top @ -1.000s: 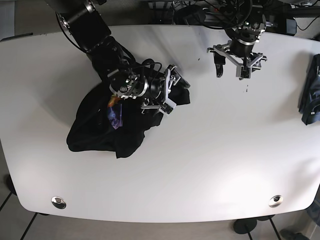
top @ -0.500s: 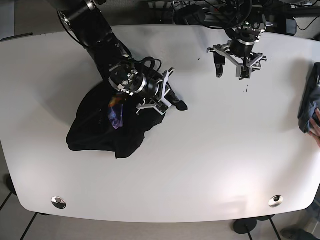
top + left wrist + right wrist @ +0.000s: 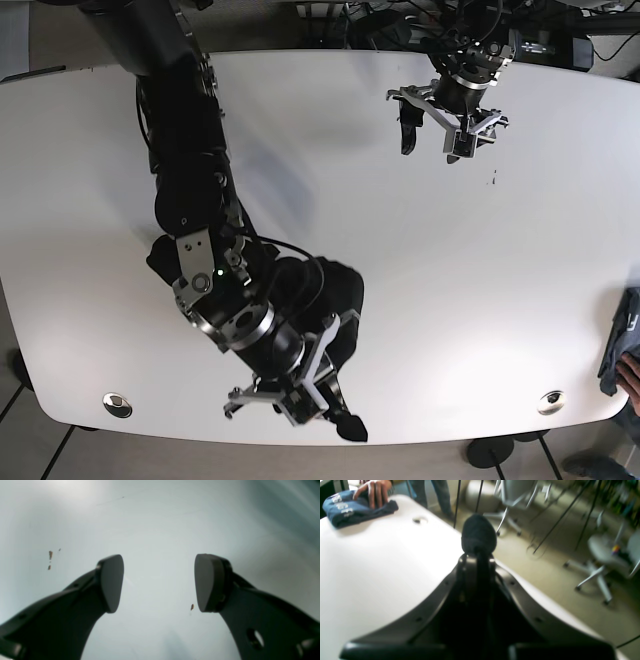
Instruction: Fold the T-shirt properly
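White bench (image 3: 470, 270) fills the base view, rounded corners, a metal grommet (image 3: 551, 402) set into its near edge. Past that edge the right wrist camera catches a beige floor and blurred office chairs (image 3: 597, 562). A few brown specks (image 3: 50, 555) dot the bench top under the left gripper.

The black T-shirt (image 3: 325, 300) is bunched, not flat, draped under the right arm near the bench's near edge, well apart from the left gripper. The right gripper (image 3: 320, 400) is clamped on a pinch of it: in the wrist view a dark nub of cloth (image 3: 478, 533) pokes out beyond the closed fingertips.

The left gripper (image 3: 432, 128) hangs near the bench's far edge, pads (image 3: 111, 582) spread wide, nothing between them.

At the bench's side edge lies a folded blue garment (image 3: 347, 511) with a person's hand (image 3: 373, 491) resting on it; the base view cuts both off at the frame edge. The right arm hides most of the shirt, so its shape and folds can't be made out.
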Controlling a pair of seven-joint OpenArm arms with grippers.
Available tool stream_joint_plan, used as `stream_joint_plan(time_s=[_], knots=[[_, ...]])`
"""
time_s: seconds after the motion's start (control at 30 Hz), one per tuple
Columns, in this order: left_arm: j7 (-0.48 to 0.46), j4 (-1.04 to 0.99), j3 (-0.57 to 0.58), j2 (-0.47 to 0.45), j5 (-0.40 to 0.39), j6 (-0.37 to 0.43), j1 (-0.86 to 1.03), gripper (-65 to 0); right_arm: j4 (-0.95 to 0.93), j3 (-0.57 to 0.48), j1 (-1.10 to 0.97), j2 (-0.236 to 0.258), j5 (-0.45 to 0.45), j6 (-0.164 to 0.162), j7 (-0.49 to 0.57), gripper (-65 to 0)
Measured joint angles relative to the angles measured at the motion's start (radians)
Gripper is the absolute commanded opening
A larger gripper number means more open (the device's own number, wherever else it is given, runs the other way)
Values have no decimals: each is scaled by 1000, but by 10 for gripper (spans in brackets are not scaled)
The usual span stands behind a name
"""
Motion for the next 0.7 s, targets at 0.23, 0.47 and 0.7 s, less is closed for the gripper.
stream_joint_plan(time_s=[0.23,0.47,0.7], knots=[[1,2,11,1,0,-1,-10,-247,12,1,332,-38,5,5,-80,-629],[-3,2,9,3,0,-1,-107,-247,17,79,446,-89,11,32,-150,-629],[3,2,-25,2,9,4,-244,-247,14,142,415,-89,12,44,-169,-629]])
